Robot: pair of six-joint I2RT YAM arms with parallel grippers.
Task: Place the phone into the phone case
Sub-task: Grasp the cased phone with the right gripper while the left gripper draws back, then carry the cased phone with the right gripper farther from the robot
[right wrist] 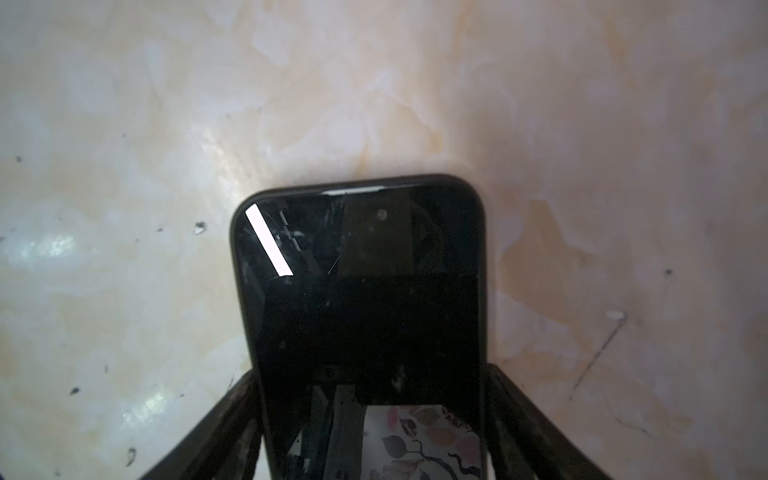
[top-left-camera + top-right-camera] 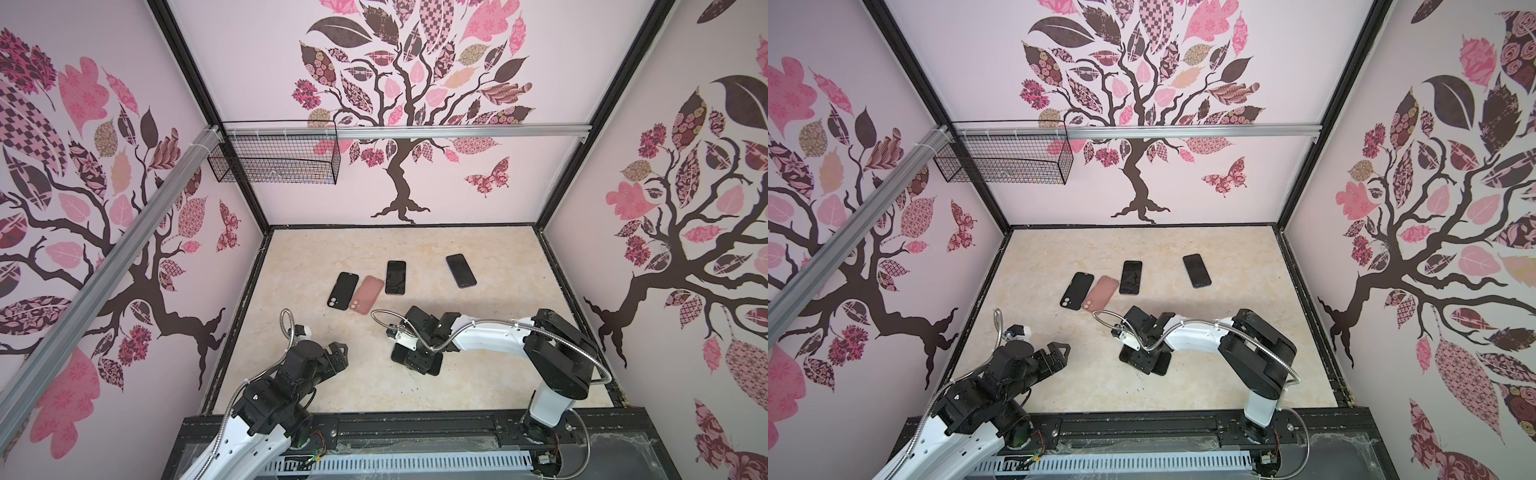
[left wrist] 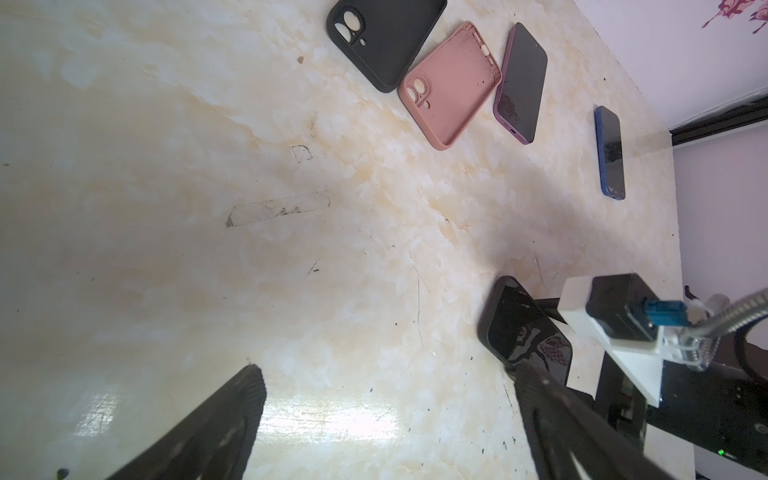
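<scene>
White arm links (image 2: 490, 332), black joints (image 2: 557, 349), silver corrugated conduits (image 3: 731, 309), white camera mount (image 3: 582, 309), blue plug (image 3: 660, 313), black left end effector (image 3: 385, 368).

free: table (image 2: 478, 386) front | blocked mid-back: black case (image 2: 343, 291), pink case (image 2: 366, 294), purple phone (image 2: 395, 277), blue phone (image 2: 461, 271)

We see a marbled table (image 2: 478, 374). On it lie a black case (image 2: 343, 291) and pink case (image 2: 366, 294) side by side, a purple phone (image 3: 521, 83) just beside them, a blue phone (image 3: 610, 153) apart, and a black phone (image 1: 365, 316) nearer the front.
</scene>
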